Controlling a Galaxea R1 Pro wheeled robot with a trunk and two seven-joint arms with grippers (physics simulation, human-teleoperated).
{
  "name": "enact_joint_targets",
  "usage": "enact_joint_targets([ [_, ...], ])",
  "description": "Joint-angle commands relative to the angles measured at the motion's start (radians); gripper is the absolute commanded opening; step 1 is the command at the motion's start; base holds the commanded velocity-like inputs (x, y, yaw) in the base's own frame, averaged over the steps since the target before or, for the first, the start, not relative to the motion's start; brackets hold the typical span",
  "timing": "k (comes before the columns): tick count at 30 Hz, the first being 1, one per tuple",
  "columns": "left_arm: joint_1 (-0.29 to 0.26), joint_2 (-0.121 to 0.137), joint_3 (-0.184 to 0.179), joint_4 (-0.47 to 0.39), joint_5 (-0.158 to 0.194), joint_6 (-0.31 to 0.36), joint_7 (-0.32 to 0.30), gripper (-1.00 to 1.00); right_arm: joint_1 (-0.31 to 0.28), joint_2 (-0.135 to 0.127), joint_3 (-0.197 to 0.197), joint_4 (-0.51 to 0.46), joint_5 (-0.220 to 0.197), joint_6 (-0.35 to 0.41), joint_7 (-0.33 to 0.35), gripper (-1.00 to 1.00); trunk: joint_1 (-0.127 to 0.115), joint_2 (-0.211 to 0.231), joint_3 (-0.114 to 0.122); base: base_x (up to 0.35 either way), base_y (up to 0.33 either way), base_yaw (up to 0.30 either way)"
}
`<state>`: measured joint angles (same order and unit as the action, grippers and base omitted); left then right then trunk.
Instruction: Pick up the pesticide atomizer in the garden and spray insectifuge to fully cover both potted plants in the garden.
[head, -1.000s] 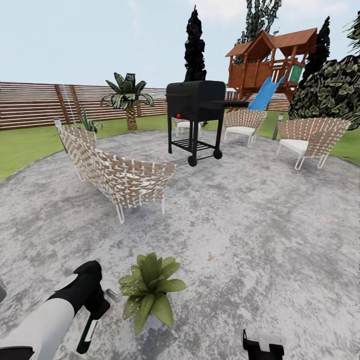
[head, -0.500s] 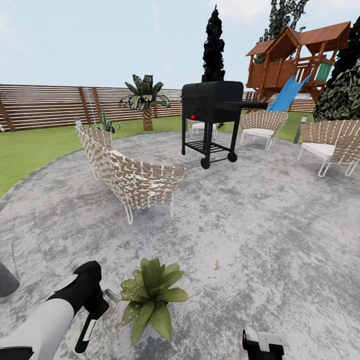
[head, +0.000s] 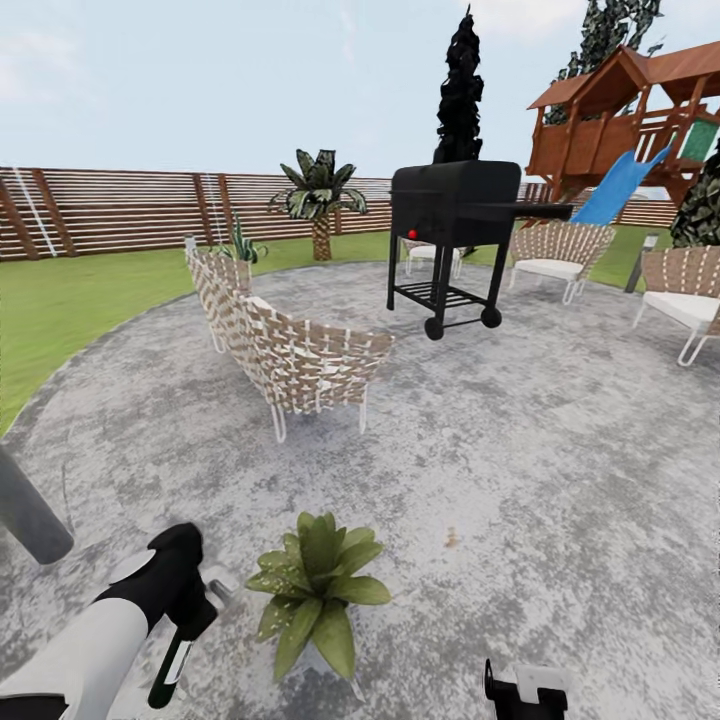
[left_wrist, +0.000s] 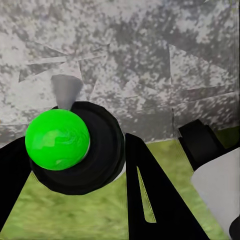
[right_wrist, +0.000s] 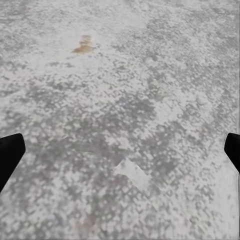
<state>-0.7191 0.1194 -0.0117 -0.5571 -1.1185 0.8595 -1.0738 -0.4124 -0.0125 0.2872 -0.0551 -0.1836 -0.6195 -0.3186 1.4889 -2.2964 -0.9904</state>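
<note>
At the lower left of the head view, the left gripper on its white-and-black arm is clamping the slim dark green pesticide atomizer, which is hanging downward with its white label strip facing out; no writing on that strip can be read. In the left wrist view the atomizer is appearing end-on as a bright green round cap inside a dark ring, sitting between the black fingers. Just beside it, toward the lower centre of the head view, one potted plant with broad pointed green leaves is standing on the round grey paved patio. At the bottom edge right of centre, the right gripper is peeking in; in the right wrist view its dark fingertips are sitting wide apart at both frame edges, open, with nothing between them.

At the left edge a grey post is leaning into view. Farther back, a woven tan-and-white garden chair is standing left of centre, with a black wheeled barbecue grill beyond it and two more woven chairs toward the right. Along the upper left, green lawn is meeting a brown slatted wooden fence, with a small palm in front of it. A red-brown wooden play tower with a blue slide is filling the upper right.
</note>
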Motion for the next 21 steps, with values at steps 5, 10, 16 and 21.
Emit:
enact_joint_targets([
  [5, -0.001, 0.0, 0.001, -0.006, -0.006, 0.006, -0.009, -1.0, 0.0, -0.002, 0.009, 0.0, -0.005, -0.002, -0.001, 1.0, 0.0, 0.0, -0.001, -0.033, -0.268, 0.005],
  [10, -0.002, 0.0, 0.001, -0.006, -0.006, 0.006, -0.009, -1.0, -0.001, -0.002, 0.009, 0.0, -0.007, -0.002, -0.002, 1.0, 0.0, 0.0, -0.001, -0.123, -0.267, 0.0],
  [16, -0.002, -0.001, -0.003, -0.009, -0.003, 0.006, -0.011, -1.0, -0.001, 0.001, 0.01, -0.002, -0.008, -0.002, -0.003, 1.0, 0.0, 0.0, -0.001, -0.086, -0.262, 0.159],
  [21, -0.002, -0.001, -0.003, -0.008, -0.003, 0.006, -0.009, -1.0, 0.0, 0.002, 0.01, -0.001, -0.008, -0.002, -0.003, 1.0, 0.0, 0.0, -0.001, -0.002, -0.263, 0.276],
])
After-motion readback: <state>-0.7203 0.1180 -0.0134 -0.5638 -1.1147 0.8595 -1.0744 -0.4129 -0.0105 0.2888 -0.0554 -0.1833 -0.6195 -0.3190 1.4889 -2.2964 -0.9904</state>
